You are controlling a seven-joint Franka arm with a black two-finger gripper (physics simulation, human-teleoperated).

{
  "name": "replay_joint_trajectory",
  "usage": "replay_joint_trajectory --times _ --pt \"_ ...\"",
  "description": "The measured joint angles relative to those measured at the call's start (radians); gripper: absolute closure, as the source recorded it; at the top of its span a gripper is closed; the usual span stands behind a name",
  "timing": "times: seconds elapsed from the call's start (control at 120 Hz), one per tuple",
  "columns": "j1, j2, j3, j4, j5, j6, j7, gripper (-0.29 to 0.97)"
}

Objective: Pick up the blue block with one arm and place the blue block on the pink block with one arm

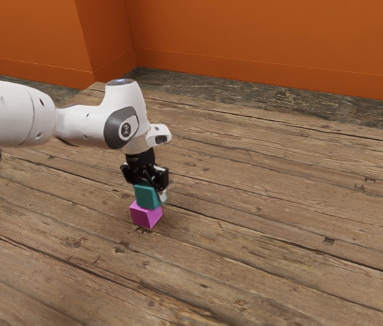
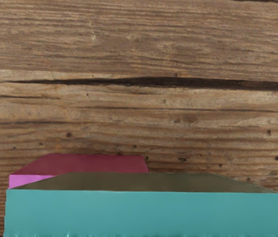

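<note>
Gripper (image 1: 147, 182) is clamping the blue block (image 1: 147, 196), which is reading teal, from two sides. It is hanging directly over the pink block (image 1: 144, 216), slightly offset. Touching or just above: cannot tell. The grip is likely keeping it square for release.

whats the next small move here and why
Probably open the gripper and let go. The blue block it grips looks to rest on top of the pink block, which sits on the wooden table. I cannot rule out a slight gap between them; if there is one, ease down first.
</note>
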Motion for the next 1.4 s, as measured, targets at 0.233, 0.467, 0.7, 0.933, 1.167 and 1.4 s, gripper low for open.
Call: replay_joint_trajectory --times 0.233,0.467,0.7,0.933,1.167,1.4 --pt "-0.013 -0.031 0.027 -0.02 0.01 -0.003 0.006 0.34" --pt "-0.015 -0.07 0.049 -0.065 0.013 -0.008 0.01 0.34" --pt "-0.015 -0.072 0.063 -0.069 0.027 -0.01 0.015 0.25" --pt "-0.015 -0.072 0.062 -0.066 0.05 -0.012 0.025 0.1" --pt "-0.015 -0.188 0.064 -0.06 0.07 -0.015 0.032 0.03" --pt "-0.001 -0.33 0.08 0.144 0.213 -0.245 0.035 0.01"
